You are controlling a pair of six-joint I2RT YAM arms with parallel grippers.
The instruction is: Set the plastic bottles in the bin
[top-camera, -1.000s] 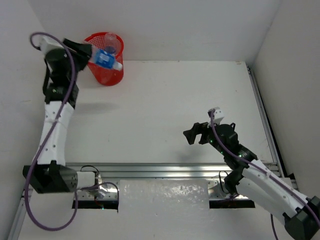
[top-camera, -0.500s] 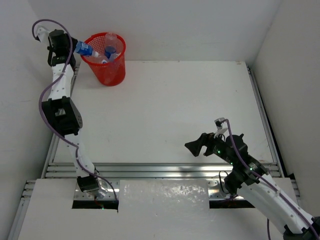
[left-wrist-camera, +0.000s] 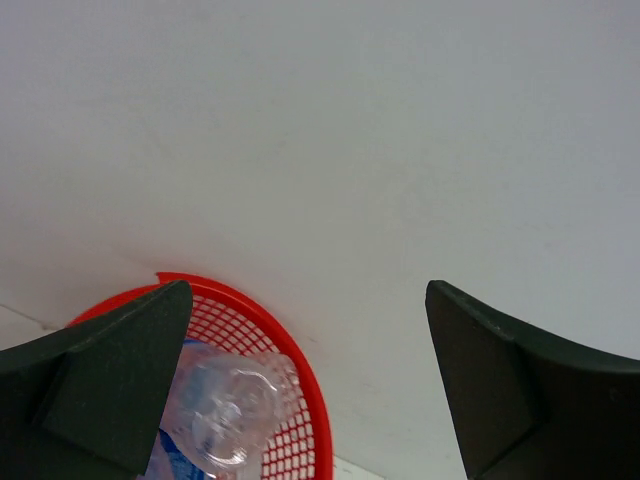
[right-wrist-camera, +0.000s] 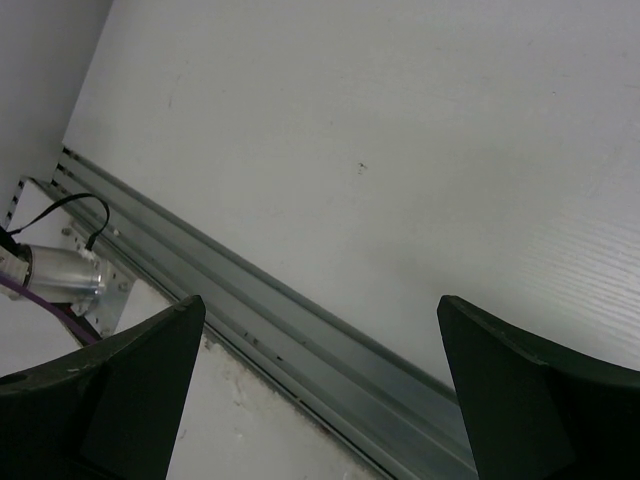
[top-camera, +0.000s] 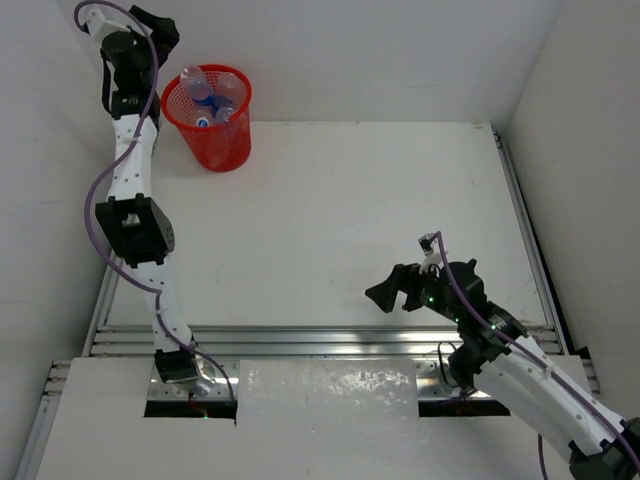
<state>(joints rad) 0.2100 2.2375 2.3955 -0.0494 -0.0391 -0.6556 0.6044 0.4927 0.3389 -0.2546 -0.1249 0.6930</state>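
**Left gripper (top-camera: 158, 24) lets go, moves clear**

The one it carried now lies with the plastic bottles (top-camera: 203, 90) inside the bin (top-camera: 215, 145). Its fingers (left-wrist-camera: 110, 370) stand spread, empty. Right gripper (top-camera: 386, 292), likewise splayed, hangs over the table (top-camera: 330, 200).

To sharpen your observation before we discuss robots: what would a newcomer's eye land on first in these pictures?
The red mesh bin at the table's far left corner stands out most, with clear plastic bottles piled inside it. The left arm stretches up beside it, the left pincer open and empty near the back wall. The right pincer hangs open over the near right of the table.
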